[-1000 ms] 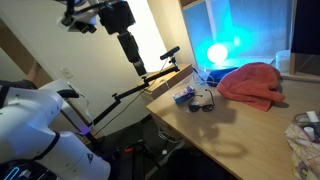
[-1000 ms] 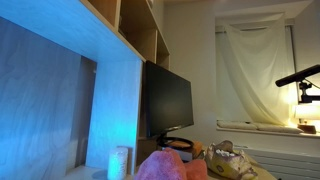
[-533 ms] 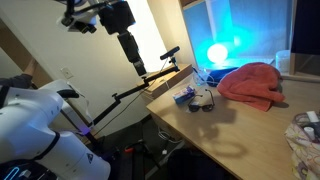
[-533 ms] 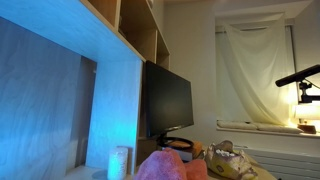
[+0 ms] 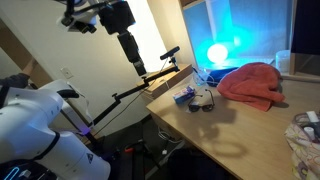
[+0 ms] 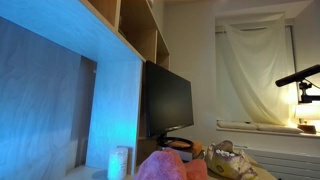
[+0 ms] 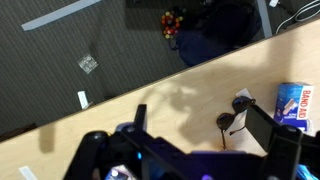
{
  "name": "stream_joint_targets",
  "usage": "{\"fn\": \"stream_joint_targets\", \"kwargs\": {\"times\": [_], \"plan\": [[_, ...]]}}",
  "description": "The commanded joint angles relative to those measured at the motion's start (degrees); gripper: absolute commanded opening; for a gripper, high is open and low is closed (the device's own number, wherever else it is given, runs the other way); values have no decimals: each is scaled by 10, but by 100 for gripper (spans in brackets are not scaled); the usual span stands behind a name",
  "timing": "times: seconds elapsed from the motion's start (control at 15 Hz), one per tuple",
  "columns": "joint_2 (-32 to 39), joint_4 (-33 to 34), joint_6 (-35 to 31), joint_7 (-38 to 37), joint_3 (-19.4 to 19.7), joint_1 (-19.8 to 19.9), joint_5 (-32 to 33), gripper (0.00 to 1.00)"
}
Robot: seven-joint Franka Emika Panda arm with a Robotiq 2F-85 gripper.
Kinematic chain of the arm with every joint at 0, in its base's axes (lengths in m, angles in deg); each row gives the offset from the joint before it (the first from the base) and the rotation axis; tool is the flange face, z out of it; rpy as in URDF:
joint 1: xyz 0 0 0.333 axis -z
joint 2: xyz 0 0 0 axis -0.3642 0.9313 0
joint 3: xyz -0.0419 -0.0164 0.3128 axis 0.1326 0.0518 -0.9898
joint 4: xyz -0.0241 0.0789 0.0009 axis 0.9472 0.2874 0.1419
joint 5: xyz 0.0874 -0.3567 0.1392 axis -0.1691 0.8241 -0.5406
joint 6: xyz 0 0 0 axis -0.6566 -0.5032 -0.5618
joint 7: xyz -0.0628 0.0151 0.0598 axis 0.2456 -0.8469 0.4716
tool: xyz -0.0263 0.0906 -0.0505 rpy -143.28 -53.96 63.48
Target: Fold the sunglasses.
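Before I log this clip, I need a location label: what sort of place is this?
Probably a home office or study: a wooden desk, a dark monitor beside wall shelves, and a curtained window.

A pale wooden tabletop (image 7: 150,105) is seen running diagonally, with dark grey carpet (image 7: 60,60) beyond its edge. The small black-framed sunglasses with dark lenses (image 7: 236,119) are laid on the wood, arms spread. Just right of the sunglasses a small blue-and-white packet (image 7: 292,103) is placed. Below and left of the sunglasses the black robot gripper (image 7: 180,138) is held above the wood, its jaws spread wide, nothing between them. Beyond the sunglasses, on the carpet, a small red-and-yellow object (image 7: 172,22) is seen.
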Motion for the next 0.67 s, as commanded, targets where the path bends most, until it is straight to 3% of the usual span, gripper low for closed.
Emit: {"fn": "stream_joint_targets", "kwargs": {"times": [0.0,0.6], "plan": [[9,7,-3,-8,-19,-6,15,100],[92,99,-4,-50,-147,-70,75,100]]}}
